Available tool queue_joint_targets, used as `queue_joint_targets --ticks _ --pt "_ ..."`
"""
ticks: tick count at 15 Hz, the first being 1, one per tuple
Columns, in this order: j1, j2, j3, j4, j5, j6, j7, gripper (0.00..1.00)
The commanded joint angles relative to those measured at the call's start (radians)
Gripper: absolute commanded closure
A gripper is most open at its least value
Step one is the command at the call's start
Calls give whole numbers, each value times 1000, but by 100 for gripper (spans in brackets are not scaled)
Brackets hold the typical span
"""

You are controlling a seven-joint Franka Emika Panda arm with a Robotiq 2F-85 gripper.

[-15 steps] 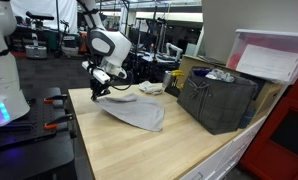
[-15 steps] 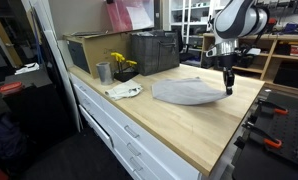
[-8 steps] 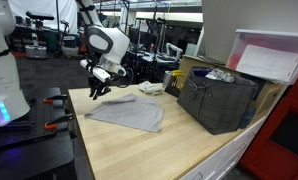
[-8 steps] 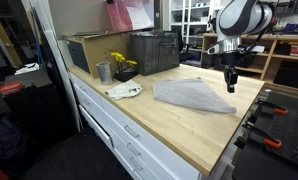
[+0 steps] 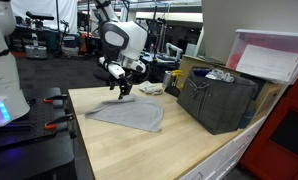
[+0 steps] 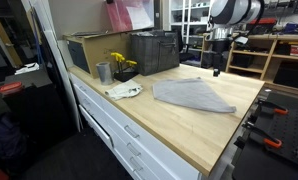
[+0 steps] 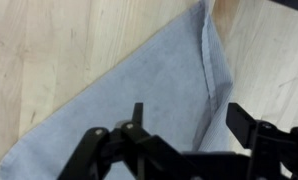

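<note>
In an exterior view, a metal cup [image 6: 103, 72] stands on the wooden table [image 6: 179, 130], well apart from the gripper [image 6: 217, 68] on its left. Something yellow [image 6: 121, 62] is just beside the cup, and a flat white thing [image 6: 124, 91] lies in front of both. A dark crate [image 6: 154, 50] stands nearer to the gripper, also on its left. The grey cloth [image 6: 192, 95] lies spread flat on the table, below the gripper and a little to its left. The gripper hangs well above the far edge of the cloth.

In the wrist view the cloth [image 7: 129, 100] lies directly under the gripper [image 7: 186, 115], with bare wood on both sides. The two fingers [image 7: 241, 122] stand wide apart with only the cloth visible below the gap. The gripper holds nothing.
</note>
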Motion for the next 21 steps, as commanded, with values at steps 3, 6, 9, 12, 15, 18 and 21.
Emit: queue_joint_targets --ticks 3,6,9,12,15,18,21 --pt "-13 282 68 332 129 -62 99 0" --pt "-21 411 121 489 108 -106 148 0" --pt "-19 519 158 632 71 -159 202 0" --pt "-14 604 185 765 37 -237 238 0" --pt "-9 672 203 880 0 -312 243 0" --pt "-4 737 219 981 -25 -386 239 0" --pt "14 785 234 1052 -54 -439 231 0"
